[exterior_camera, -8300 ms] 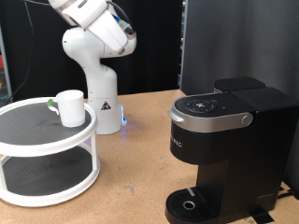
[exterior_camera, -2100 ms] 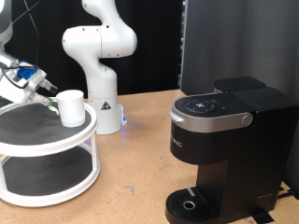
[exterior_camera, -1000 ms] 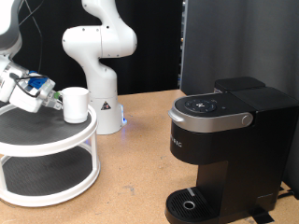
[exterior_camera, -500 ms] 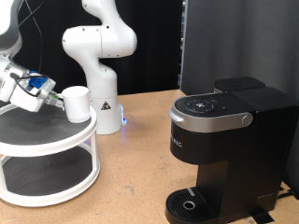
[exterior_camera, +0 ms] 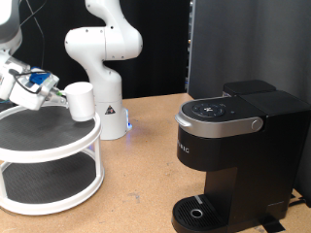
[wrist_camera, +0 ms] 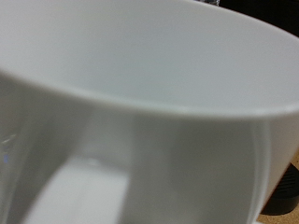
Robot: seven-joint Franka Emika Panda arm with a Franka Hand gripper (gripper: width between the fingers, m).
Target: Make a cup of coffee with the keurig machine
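Observation:
The cup (exterior_camera: 80,100), a plain white mug, hangs tilted just above the top shelf of the white round stand (exterior_camera: 49,138) at the exterior view's left. My gripper (exterior_camera: 55,92) comes in from the left and is shut on the cup's green-tinted handle side. The cup's white wall and rim (wrist_camera: 140,84) fill the wrist view at very close range. The keurig machine (exterior_camera: 233,146), black with a grey-silver lid handle, stands at the exterior view's right with its lid shut. Its round drip base (exterior_camera: 199,212) holds nothing.
The arm's white base column (exterior_camera: 102,68) stands behind the stand. A black panel (exterior_camera: 243,44) rises behind the machine. Bare wooden tabletop (exterior_camera: 136,184) lies between the stand and the machine.
The gripper closed in on the cup's handle, and the cup has since risen off the shelf, tilted, and shifted slightly to the exterior view's right.

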